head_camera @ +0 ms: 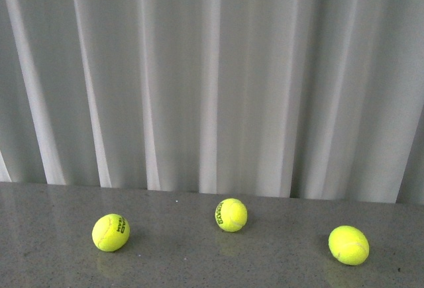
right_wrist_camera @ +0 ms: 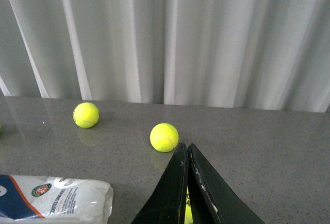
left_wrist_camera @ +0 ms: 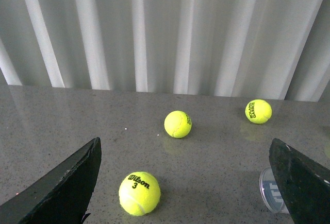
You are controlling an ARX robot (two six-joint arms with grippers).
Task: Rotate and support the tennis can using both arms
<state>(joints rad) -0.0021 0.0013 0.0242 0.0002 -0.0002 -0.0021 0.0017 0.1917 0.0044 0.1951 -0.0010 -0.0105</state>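
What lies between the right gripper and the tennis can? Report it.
Only bare grey table separates the right gripper and the tennis can, per the right wrist view.

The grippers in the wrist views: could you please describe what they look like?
The left gripper has two matte black, wedge-shaped fingers with pale, scuffed edges. The right gripper has similar black tapered fingers, edges worn grey. No cables, markings or sleeves show; the front view shows neither arm.

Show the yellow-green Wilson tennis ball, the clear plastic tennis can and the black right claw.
Yellow-green Wilson tennis ball (left_wrist_camera: 139, 193): left wrist view, ball's centre.
Clear plastic tennis can (right_wrist_camera: 56, 202): right wrist view, white label.
Black right claw (right_wrist_camera: 186, 147): right wrist view, fingertips.
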